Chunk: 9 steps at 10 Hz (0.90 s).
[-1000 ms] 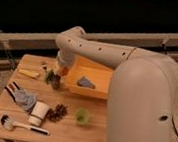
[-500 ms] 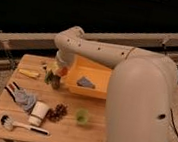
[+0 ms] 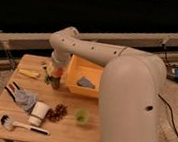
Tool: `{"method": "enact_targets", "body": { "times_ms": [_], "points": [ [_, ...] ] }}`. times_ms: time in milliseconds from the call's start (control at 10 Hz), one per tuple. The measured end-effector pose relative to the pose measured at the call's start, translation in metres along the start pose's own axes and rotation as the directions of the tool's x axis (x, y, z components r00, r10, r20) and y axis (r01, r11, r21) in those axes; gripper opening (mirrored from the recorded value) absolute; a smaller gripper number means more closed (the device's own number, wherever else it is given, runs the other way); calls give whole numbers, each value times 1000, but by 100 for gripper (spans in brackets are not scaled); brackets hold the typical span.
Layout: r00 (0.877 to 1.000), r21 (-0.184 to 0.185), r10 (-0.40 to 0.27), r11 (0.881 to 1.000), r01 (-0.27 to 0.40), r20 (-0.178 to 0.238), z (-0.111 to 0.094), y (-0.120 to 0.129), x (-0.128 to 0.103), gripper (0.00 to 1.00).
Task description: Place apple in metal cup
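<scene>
The apple (image 3: 57, 72), small and reddish-orange, sits at the tip of my gripper (image 3: 56, 73), which points down at the back left of the wooden table (image 3: 68, 130). Right under the apple is the metal cup (image 3: 56, 84), a short dark cylinder standing next to the yellow bin. The apple is at or just above the cup's mouth. I cannot tell whether it rests in the cup or hangs in the gripper. My arm reaches in from the right and hides part of the bin.
A yellow bin (image 3: 77, 69) with a blue-grey object (image 3: 85, 82) stands right of the cup. A white paper cup (image 3: 38, 113), dark grape cluster (image 3: 57, 112), small green cup (image 3: 81, 116), cloth (image 3: 23, 98), ladle (image 3: 21, 124) and a yellow item (image 3: 29, 73) lie on the table.
</scene>
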Motion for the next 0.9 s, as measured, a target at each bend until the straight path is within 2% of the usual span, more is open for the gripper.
{"method": "enact_targets", "body": {
  "times_ms": [400,700,900],
  "points": [
    [999,-15,-32,999,31,-19,16,6,-4,0],
    [999,-11,-46,999,46,-18,26,8,-6,2],
    [998,-4,-52,999,52,-16,33,9,-8,19]
  ]
}}
